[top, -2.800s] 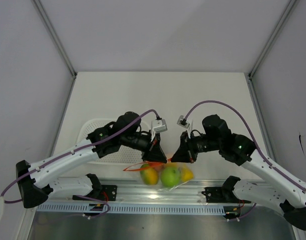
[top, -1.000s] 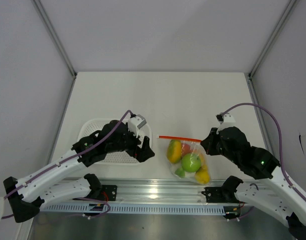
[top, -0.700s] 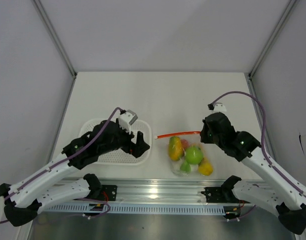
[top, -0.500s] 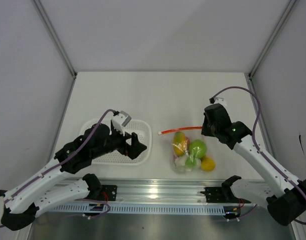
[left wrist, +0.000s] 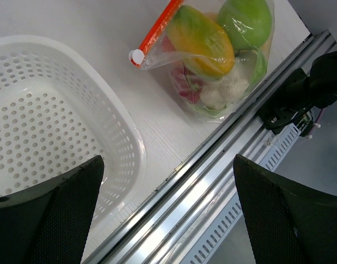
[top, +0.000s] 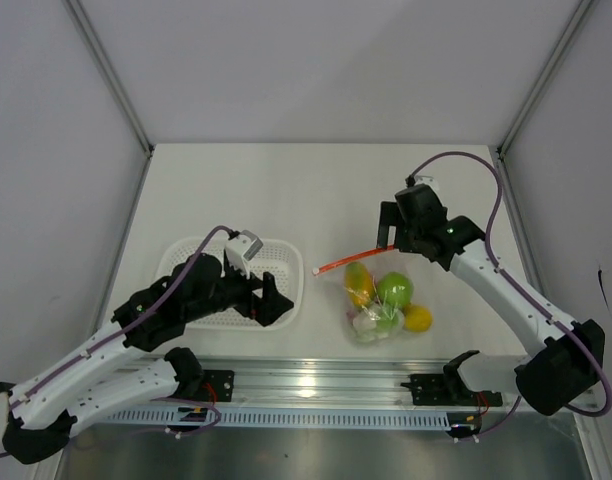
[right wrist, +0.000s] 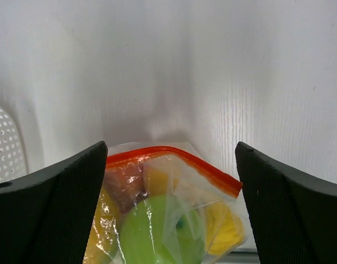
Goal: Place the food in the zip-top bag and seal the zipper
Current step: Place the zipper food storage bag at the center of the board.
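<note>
In the lower middle of the overhead frame, just right of centre, the zip-top bag [top: 381,300] lies slumped on the table [top: 286,190]. The food is all inside it: a green fruit [top: 394,290], an orange fruit [top: 359,283], a yellow fruit [top: 418,318] and a white lump [top: 366,322]. The weight of the fruit pulls the bag toward the bottom of the frame, so the zipper [top: 351,263] is stretched along its upper edge. In both wrist views the zipper reads as one unbroken red band, so I judge it sealed, though I cannot confirm its far end.

Just above the zipper's right end, my right gripper [top: 389,232] stands released, its fingers wide apart and clear of the plastic. At lower left, my left gripper [top: 271,298] is spread wide too and holds nothing. It is parked over the white basket [top: 286,262], well away from the bag.
</note>
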Controlling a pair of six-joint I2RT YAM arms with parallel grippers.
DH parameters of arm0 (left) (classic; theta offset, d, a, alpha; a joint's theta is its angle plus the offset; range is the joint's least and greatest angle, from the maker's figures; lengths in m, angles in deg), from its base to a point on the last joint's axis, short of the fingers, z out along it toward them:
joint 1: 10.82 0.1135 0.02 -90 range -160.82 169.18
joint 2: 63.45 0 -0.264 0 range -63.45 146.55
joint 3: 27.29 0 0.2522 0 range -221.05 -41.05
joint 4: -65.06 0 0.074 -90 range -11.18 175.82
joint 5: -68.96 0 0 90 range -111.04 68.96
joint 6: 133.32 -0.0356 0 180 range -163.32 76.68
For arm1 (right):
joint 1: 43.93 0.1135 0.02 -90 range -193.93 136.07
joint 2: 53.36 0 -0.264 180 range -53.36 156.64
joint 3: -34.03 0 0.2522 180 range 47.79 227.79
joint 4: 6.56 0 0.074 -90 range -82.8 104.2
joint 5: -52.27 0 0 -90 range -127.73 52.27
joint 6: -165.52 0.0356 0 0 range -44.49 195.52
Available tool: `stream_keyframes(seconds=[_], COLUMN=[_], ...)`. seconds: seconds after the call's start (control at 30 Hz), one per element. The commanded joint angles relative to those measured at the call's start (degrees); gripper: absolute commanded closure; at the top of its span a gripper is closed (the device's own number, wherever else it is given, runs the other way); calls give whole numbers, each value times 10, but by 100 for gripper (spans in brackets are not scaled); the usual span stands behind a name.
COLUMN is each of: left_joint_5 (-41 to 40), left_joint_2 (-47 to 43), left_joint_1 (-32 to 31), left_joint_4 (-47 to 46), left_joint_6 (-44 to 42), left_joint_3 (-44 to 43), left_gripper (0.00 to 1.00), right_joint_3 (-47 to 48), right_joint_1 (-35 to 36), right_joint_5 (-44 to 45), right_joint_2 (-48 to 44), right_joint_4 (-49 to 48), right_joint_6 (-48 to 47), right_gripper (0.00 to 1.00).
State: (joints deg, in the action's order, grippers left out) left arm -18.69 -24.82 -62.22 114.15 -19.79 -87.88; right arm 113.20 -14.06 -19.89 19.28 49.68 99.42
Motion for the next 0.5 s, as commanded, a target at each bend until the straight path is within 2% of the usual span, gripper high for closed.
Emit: stream_keyframes(seconds=[0.0,0.27,0.47], left_joint_5=[10,9,27], left_joint_2=[-8,-10,-2], left_joint_1=[3,2,3], left_joint_4=[-5,-18,-36], left_joint_6=[12,34,50], left_joint_3=[0,17,29], left_gripper=[1,0,1], right_joint_3=[43,25,30], right_joint_1=[-2,3,3], right_joint_5=[18,47,70], right_joint_2=[-25,-137,-213], right_joint_4=[26,116,173], right_joint_6=[22,98,116], right_gripper=[1,1,1])
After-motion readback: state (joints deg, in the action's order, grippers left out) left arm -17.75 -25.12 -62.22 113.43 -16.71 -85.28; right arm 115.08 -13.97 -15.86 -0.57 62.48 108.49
